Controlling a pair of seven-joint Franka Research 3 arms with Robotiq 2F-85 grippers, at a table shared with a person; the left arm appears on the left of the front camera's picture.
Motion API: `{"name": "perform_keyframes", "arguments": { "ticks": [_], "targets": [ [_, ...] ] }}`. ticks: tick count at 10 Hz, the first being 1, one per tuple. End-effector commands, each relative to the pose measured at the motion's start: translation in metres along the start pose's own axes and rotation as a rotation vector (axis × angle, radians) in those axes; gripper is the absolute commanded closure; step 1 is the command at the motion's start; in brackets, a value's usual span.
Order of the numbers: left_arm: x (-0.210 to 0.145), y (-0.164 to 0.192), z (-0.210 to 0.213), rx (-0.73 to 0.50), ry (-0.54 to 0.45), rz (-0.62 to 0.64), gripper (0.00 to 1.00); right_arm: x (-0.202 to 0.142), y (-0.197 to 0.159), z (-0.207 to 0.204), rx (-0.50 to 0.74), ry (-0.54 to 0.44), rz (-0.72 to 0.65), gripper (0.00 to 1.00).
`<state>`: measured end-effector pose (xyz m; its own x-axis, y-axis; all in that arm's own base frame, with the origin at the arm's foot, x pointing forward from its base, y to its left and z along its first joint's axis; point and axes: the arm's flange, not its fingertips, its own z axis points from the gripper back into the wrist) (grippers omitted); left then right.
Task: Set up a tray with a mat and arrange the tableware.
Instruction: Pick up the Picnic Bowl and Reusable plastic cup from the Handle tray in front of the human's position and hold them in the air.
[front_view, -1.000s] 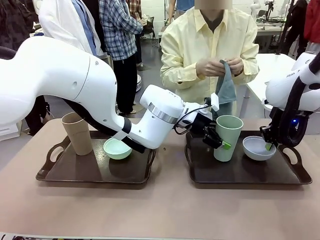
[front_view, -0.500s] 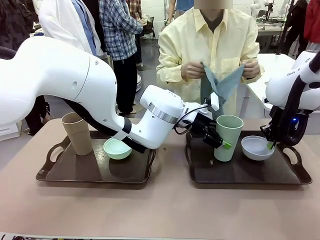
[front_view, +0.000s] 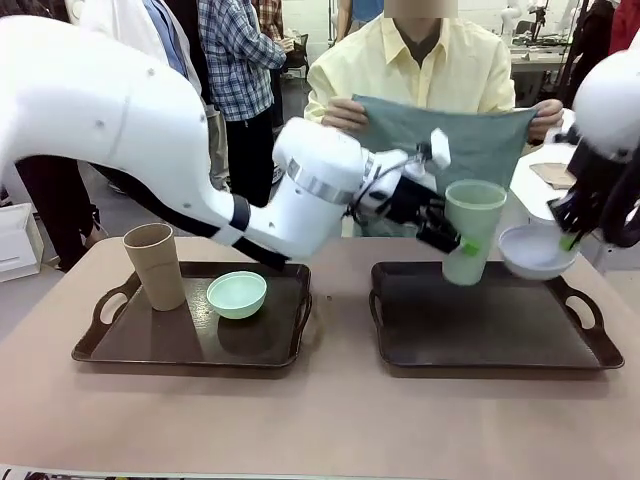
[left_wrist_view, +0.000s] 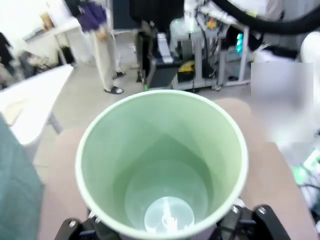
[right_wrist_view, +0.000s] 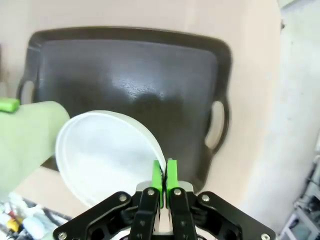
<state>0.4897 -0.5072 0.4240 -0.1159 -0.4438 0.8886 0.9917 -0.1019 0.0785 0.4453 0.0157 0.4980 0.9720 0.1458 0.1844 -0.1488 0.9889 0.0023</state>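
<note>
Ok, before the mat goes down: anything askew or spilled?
Nothing spilled. The pale green cup hangs slightly tilted in the left gripper; the right gripper pinches the whitish bowl by its rim, both airborne.

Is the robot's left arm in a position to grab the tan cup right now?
Probably not just now: the left gripper is spread around the pale green cup, holding it in the air above the right tray. The tan cup itself stands unobstructed on the left tray.

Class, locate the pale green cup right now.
In the front view the pale green cup is held by the left tool above the right-hand tray, just left of the greyish-white bowl.
</note>
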Motion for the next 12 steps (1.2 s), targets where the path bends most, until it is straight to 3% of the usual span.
{"name": "perform_keyframes", "arguments": {
  "ticks": [1, 5, 6, 7, 8, 12],
  "targets": [
    [0.033, -0.016, 0.025, 0.058, 0.019, -0.016, 0.71, -0.022, -0.004, 0.051, -0.047, -0.064, -0.029, 1.00],
    [0.095, -0.035, 0.052, 0.143, 0.027, -0.064, 0.71, -0.044, -0.002, 0.119, -0.038, -0.135, -0.034, 1.00],
    [0.100, -0.039, 0.058, 0.170, 0.044, -0.034, 0.71, -0.042, -0.003, 0.120, -0.037, -0.119, -0.057, 1.00],
    [0.102, -0.043, 0.064, 0.181, 0.076, 0.009, 0.71, -0.032, -0.007, 0.110, -0.046, -0.040, -0.073, 1.00],
    [0.099, -0.032, 0.053, 0.140, -0.007, -0.081, 0.71, -0.046, -0.004, 0.124, -0.032, -0.148, -0.022, 1.00],
    [0.099, -0.032, 0.053, 0.140, -0.007, -0.081, 0.71, -0.046, -0.004, 0.124, -0.032, -0.148, -0.022, 1.00]
  ]
}}
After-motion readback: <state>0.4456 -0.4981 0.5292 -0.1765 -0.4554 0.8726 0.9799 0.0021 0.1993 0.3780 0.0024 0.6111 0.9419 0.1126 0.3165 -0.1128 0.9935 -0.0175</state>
